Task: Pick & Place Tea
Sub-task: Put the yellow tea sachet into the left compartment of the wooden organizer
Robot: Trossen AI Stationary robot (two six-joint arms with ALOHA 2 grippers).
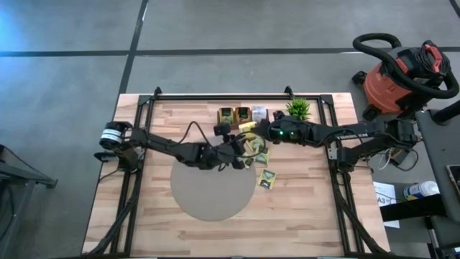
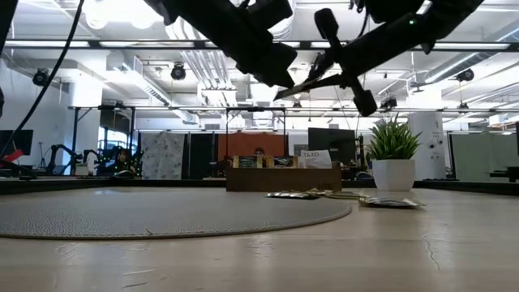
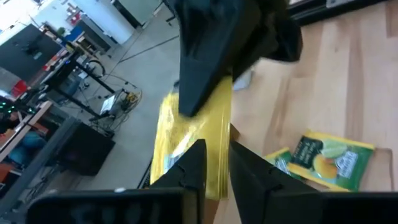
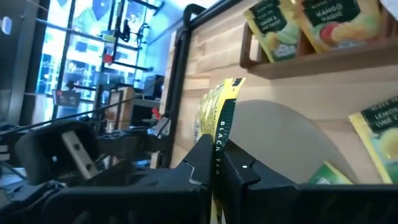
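Left tool (image 1: 239,149) sits raised over the bench (image 1: 309,216), part open and empty, with a yellow sachet (image 3: 199,140) just beyond its fingers. The same sachet runs edge-on into the right tool (image 4: 214,163), which looks clamped on one end. So only the right arm has the packet, held off the bench. The wooden tray (image 1: 241,114) lies just beyond the pair, closer to the right arm. Loose sachets (image 1: 267,178) lie on the bench below.
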